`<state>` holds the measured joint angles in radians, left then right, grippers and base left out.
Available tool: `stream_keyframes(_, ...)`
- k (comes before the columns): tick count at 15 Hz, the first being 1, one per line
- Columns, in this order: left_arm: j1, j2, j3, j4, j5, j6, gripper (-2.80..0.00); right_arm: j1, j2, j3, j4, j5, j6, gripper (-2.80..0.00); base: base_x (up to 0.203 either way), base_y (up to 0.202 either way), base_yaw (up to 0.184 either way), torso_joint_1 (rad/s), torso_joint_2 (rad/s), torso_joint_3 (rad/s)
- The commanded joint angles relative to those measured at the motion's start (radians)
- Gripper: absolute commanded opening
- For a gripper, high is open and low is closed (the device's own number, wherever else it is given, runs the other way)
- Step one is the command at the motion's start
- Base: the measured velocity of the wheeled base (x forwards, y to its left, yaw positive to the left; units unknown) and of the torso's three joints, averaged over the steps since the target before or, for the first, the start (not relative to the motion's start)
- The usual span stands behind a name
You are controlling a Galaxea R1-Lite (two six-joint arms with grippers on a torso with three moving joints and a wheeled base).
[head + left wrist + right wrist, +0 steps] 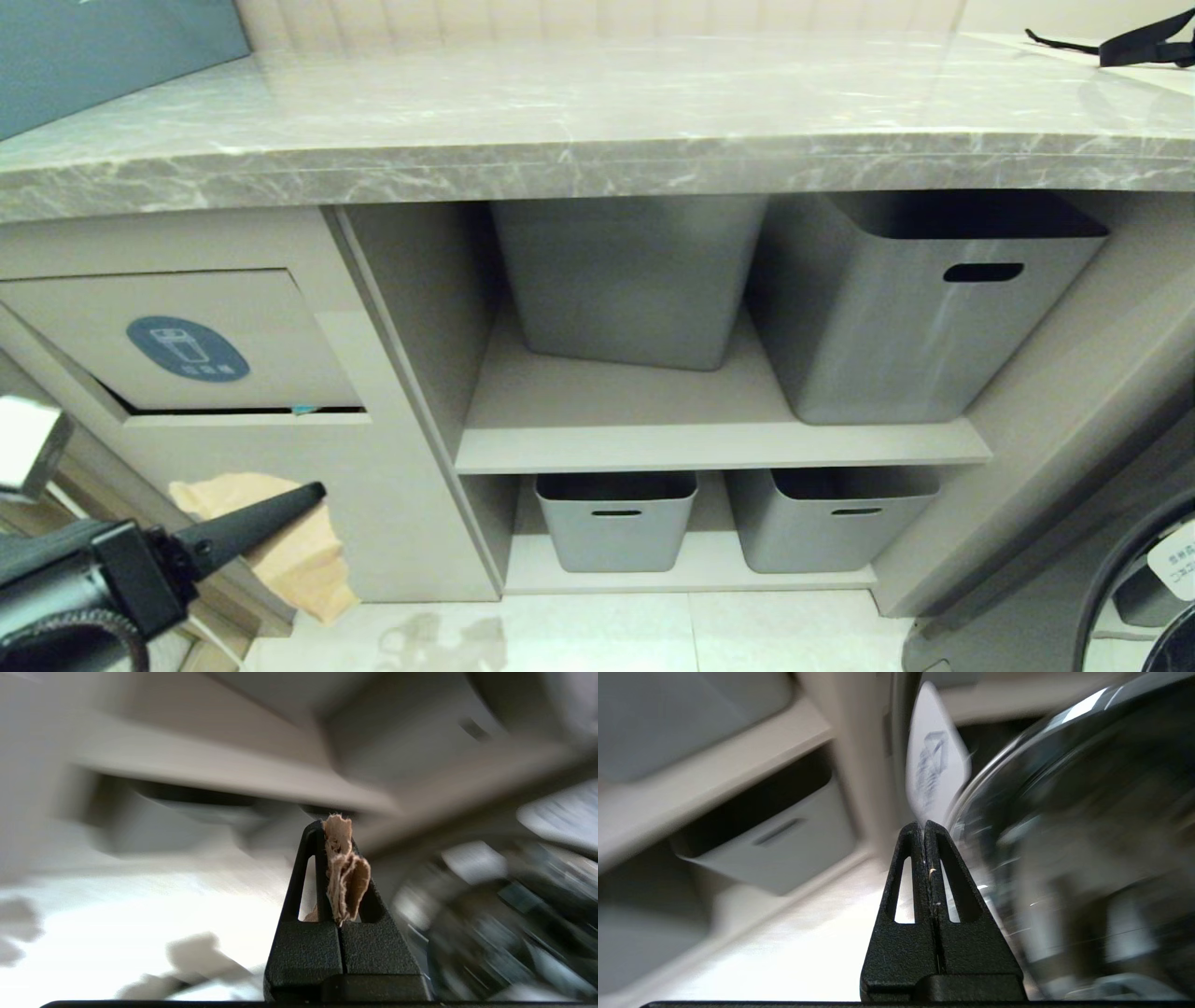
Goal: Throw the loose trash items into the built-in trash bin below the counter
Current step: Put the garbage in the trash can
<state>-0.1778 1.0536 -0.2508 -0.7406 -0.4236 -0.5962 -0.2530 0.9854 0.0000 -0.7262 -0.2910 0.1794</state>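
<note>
Cardboard scrap (280,541), tan and crumpled, sits clamped in our left gripper (313,490) low and near, below the trash flap (187,341) at far left; we judge it could snag the narrow slot and drop, our right gripper (927,826) being closed empty.

The black strapped bag (1134,42) at the counter's (597,121) far right is cut off by the edge. Both wrist views blur their surroundings. A teal scrap (303,409) in the flap's (187,341) gap is mostly hidden.

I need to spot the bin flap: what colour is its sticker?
Blue oval sticker with a white bin icon, clearest in the head view.
</note>
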Motion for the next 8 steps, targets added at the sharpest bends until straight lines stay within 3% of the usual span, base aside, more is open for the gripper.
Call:
stream_keyframes(1,0.121,-0.063,0.031,-0.002,0.021,0.036,-2.8,-0.031,-0.096,0.001,0.008,0.002,-0.044,-2.8,0.0,0.0,0.0,0.0,0.0,0.0)
stream_keyframes(3,0.206,-0.122,0.111,-0.003,0.071,0.082,-2.8,-0.08,-0.263,0.001,0.066,0.012,-0.058,-2.8,0.0,0.0,0.0,0.0,0.0,0.0)
stream_keyframes(6,0.227,-0.185,0.135,-0.002,0.077,0.093,-2.8,-0.099,-0.624,0.001,0.274,0.069,-0.148,-2.8,0.0,0.0,0.0,0.0,0.0,0.0)
stream_keyframes(8,0.224,-0.212,0.143,0.0,0.074,0.113,-2.8,-0.108,-0.727,0.0,0.498,0.185,-0.239,-2.8,0.0,0.0,0.0,0.0,0.0,0.0)
